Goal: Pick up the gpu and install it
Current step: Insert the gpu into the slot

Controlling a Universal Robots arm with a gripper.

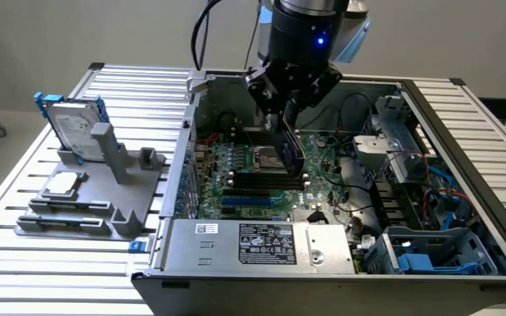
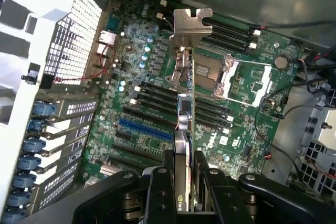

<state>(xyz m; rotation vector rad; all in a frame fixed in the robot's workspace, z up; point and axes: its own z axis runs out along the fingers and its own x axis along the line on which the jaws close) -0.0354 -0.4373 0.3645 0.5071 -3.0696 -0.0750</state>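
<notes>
The gpu is clamped between my fingers, which are closed partway, one on each face of the card, gripping it at its near end. In the wrist view I see it edge-on, running away from the fingers to its silver bracket at the far end. In the exterior view the gpu hangs from the fingers inside the open computer case, steeply tilted, its lower end over the middle of the motherboard, close to the black memory slots. I cannot tell whether it touches the board. A blue slot lies beside the card in the wrist view. The power supply sits at the case's near wall. Well apart, at the exterior view's left, a hard drive with blue rails stands upright in a grey fixture on the slatted surface
</notes>
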